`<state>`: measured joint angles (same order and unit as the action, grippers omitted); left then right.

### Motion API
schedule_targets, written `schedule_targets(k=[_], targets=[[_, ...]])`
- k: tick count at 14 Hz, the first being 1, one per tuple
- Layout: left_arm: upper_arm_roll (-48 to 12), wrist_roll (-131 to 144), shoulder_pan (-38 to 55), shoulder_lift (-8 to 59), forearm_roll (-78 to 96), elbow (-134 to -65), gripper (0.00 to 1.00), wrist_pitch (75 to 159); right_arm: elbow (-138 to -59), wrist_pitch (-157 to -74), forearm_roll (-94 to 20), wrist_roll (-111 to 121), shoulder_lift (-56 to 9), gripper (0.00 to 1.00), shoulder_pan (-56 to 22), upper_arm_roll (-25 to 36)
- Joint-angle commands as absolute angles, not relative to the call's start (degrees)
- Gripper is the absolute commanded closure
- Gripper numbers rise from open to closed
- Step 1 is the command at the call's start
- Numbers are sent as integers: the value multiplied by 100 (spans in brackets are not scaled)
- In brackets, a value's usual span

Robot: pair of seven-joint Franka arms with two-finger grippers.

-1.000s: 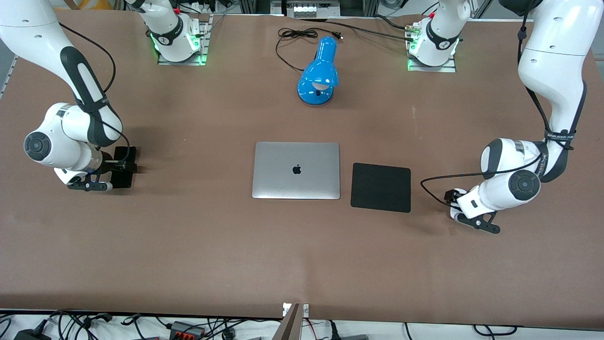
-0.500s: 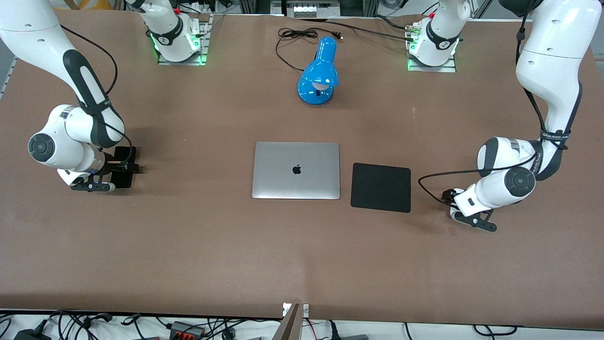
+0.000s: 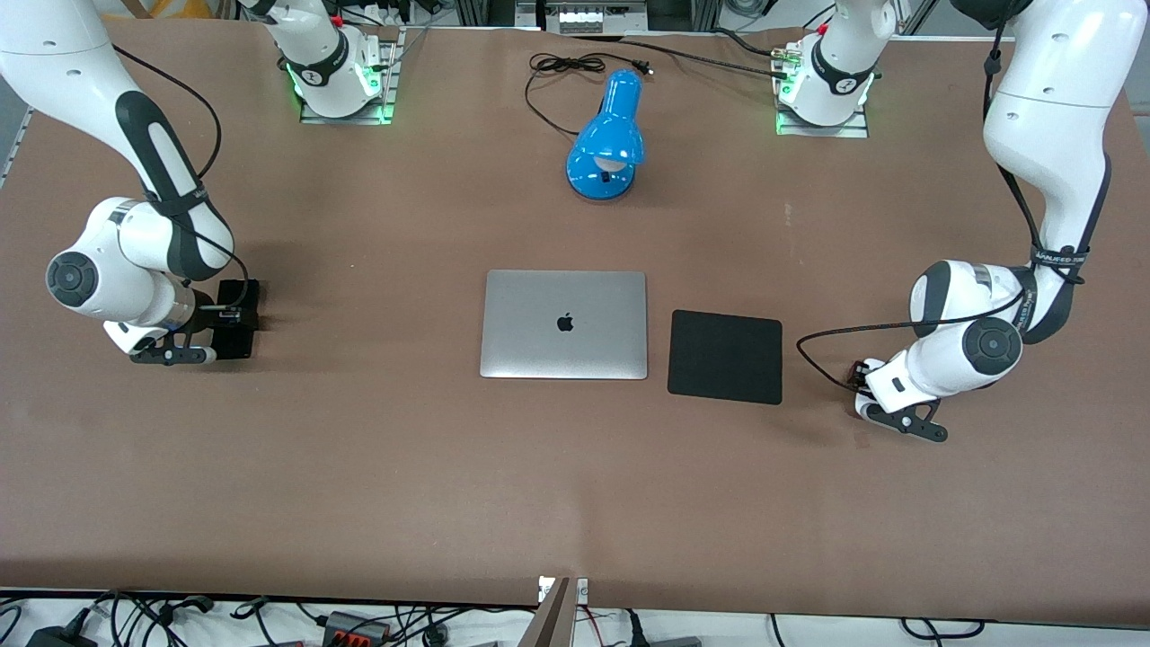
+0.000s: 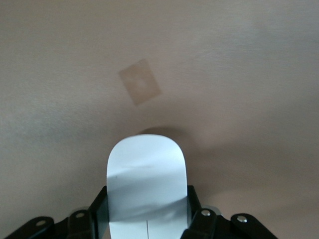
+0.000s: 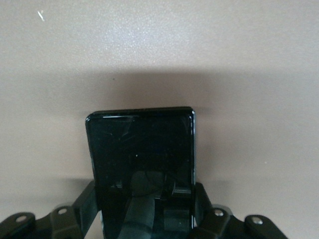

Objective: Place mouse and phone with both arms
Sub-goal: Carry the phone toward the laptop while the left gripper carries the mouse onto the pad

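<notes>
My right gripper is low at the right arm's end of the table, shut on the black phone. In the right wrist view the phone sits between my fingers, its glossy face up, with a shadow on the table round it. My left gripper is low beside the mouse pad, toward the left arm's end, shut on the white mouse. My fingers press both of its sides. In the front view the hand hides most of the mouse.
A closed silver laptop lies mid-table with the matte black mouse pad beside it. A blue desk lamp and its black cable lie nearer the arm bases. A faint square patch marks the table.
The left arm has shifted a little toward the mouse pad with the mouse. The right arm has shifted only slightly with the phone.
</notes>
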<state>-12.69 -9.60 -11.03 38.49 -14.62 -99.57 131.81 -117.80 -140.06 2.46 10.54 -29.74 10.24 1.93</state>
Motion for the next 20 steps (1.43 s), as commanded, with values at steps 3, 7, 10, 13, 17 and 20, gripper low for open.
schedule_targets(k=[3,7,10,13,17,20], targets=[[-1696,1418,146,3656,-1591,-9501,70,11927,-11655,-13582,150,1406,-2744,79,1011,-69],[-1696,2329,677,3840,-1635,-9588,68,12171,-11313,-12859,88,978,-2461,79,958,-754],[-1679,2329,685,3911,-1635,-9782,67,12488,-11145,-12893,97,-23,-2627,79,906,-1483],[-1696,2347,660,3902,-1635,-9800,0,12481,-11127,-13077,97,-954,-2716,79,336,-1547],[-1653,2347,598,3552,-1626,-9511,0,11842,-11127,-13165,210,-1835,-2742,79,-385,-1538],[-1635,2294,326,2999,-1626,-9072,0,11138,-11127,-13490,228,-2081,-3005,78,-571,-1538]])
